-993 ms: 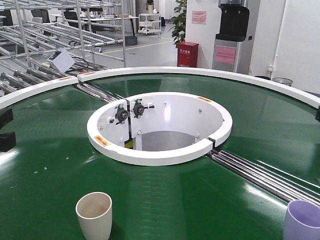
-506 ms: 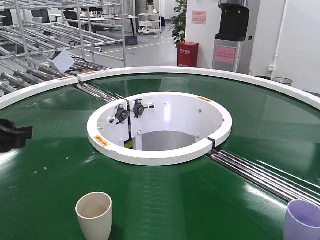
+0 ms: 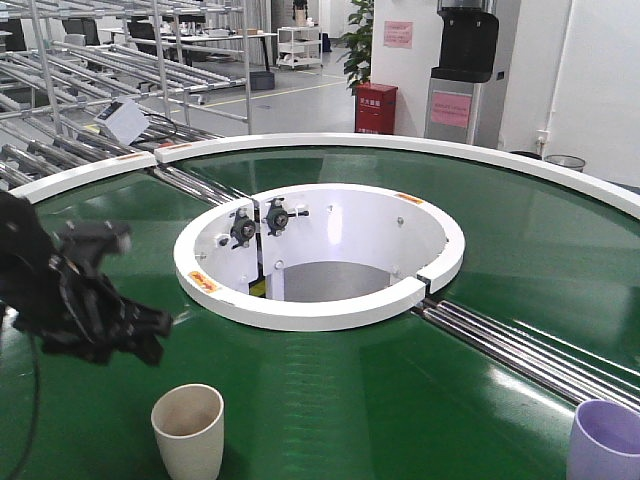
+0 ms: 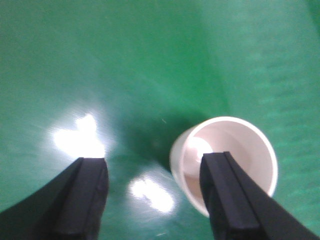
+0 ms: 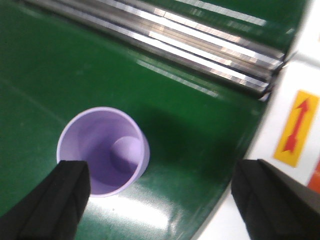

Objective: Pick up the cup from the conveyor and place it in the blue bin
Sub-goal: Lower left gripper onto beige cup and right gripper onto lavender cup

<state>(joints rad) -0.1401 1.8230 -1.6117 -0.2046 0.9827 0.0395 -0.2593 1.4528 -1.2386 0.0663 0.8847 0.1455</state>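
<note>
The cream cup (image 3: 188, 430) stands upright on the conveyor (image 3: 400, 400), off-centre beneath the left hand (image 4: 155, 197), whose jaws gape open; light, stiff and likely slick, it should be pinched across its wall below the rim.

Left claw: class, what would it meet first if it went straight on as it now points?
Probably the cream cup: one finger of the left claw sits over its mouth, while the gap faces bare green belt. Depth is unclear.
</note>
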